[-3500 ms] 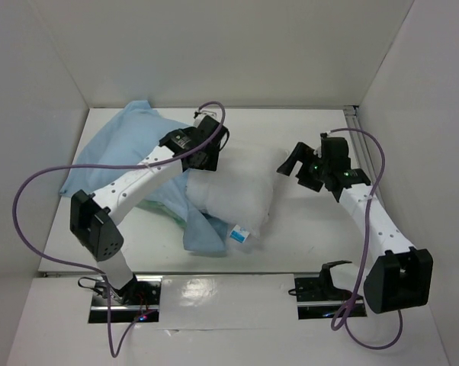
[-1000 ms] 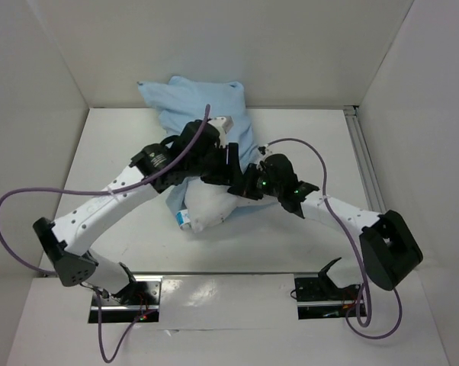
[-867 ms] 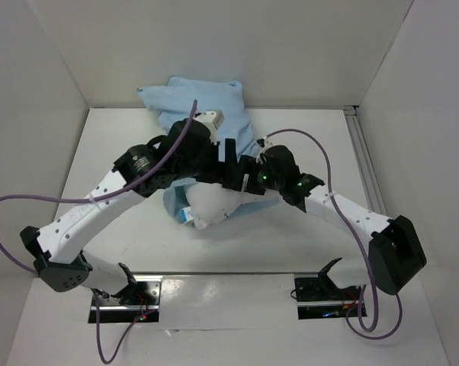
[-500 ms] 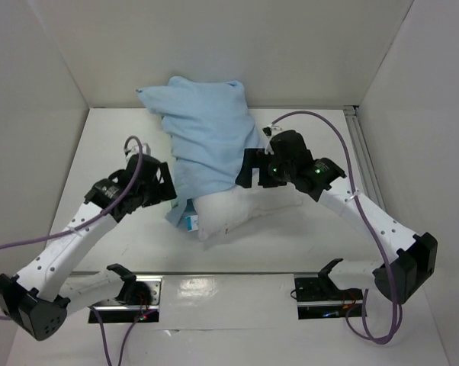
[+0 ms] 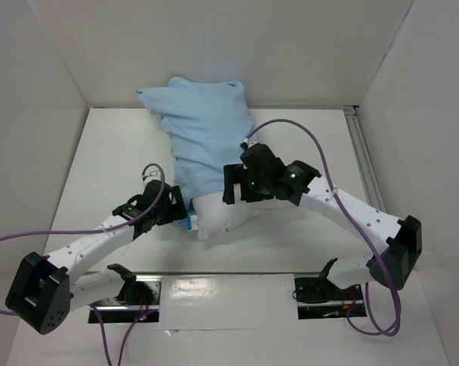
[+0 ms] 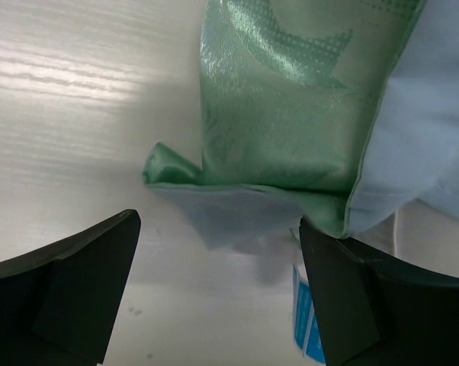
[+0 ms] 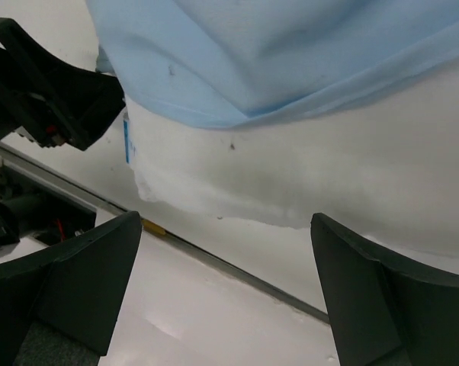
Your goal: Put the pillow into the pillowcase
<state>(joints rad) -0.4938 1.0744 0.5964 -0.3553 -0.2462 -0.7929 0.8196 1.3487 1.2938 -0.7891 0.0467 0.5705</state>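
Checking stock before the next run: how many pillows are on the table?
1. The pillow lies mid-way across the table, its far part covered by the pillowcase, its near end bare. No second one shows.

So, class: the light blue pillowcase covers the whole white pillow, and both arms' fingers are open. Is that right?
Not quite. The pillowcase covers only the far part of the pillow; the near end sticks out bare, as the top view shows. The left fingers and right fingers are indeed open.
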